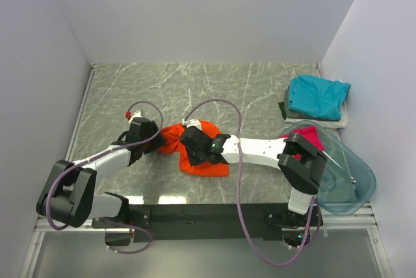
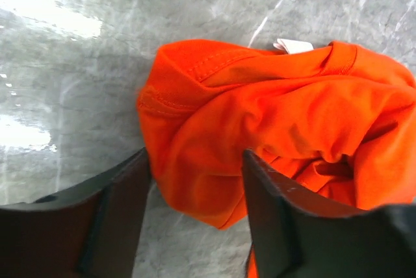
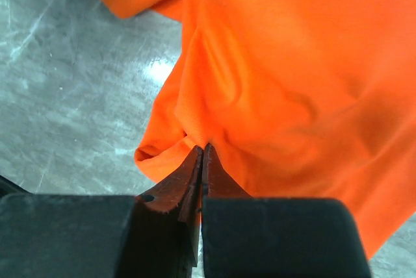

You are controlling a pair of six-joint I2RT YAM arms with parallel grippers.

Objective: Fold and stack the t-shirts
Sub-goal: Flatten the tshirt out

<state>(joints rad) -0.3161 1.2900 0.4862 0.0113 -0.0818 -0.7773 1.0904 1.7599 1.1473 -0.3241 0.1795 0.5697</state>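
We're at the grab-and-spread step on the orange tee (image 1: 208, 167), bunched up mid-table (image 1: 195, 89). Right gripper (image 3: 202, 151) is pinched tight on a fold of it. Left gripper (image 2: 195, 161) straddles the hem, jaws apart, not clamped. Next, probably: left closes, both pull the cloth flat. Count: one orange tee, one teal tee (image 1: 317, 96) on dark cloth and one pale tee (image 1: 338, 122) far right, one pink tee (image 1: 312, 136) in the one tub (image 1: 351, 187).

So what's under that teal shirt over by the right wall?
The teal t-shirt lies on a pale whitish one, whose edge shows along its near side. Dark cloth also shows beneath, at the left side of the teal cloth.
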